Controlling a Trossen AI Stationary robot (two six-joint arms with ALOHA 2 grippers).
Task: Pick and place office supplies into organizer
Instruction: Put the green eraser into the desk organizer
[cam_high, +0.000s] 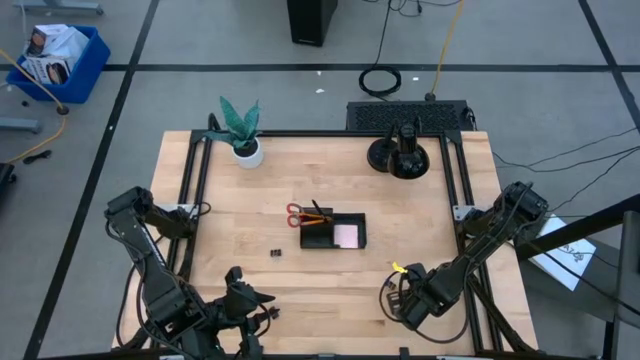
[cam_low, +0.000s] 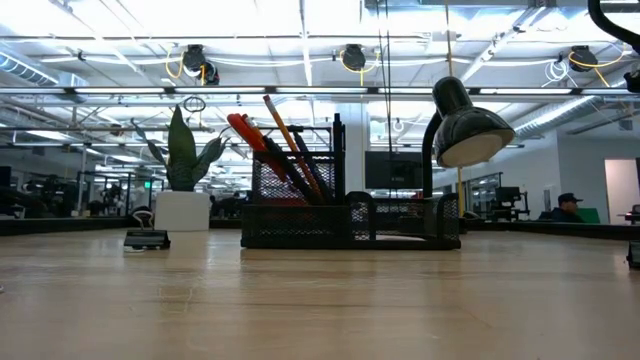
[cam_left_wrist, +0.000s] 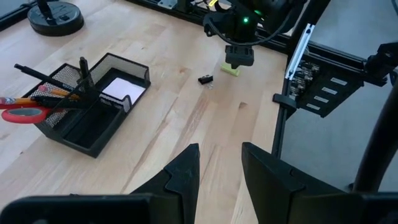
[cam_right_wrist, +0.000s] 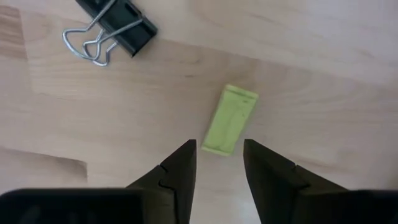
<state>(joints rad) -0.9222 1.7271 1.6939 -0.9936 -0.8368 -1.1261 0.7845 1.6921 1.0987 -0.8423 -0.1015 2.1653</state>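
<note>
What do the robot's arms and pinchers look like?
Both arms are dark, jointed and chunky, with black cables looped along them. The left gripper and right gripper each end in two black angular fingers with stepped, notched outer edges. A small green light glows on the right arm's wrist.

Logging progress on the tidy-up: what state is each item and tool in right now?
organizer: upright on the table, partly filled.
scissors: in the organizer, red handles sticking out.
sticky-note pad: lying in an organizer compartment.
yellow-green piece: flat on the table, not gripped.
binder clip: loose on the table beside the yellow-green piece.
second binder clip: loose on the table by the organizer.
right tool: open, above the yellow-green piece.
left tool: open, empty.
</note>
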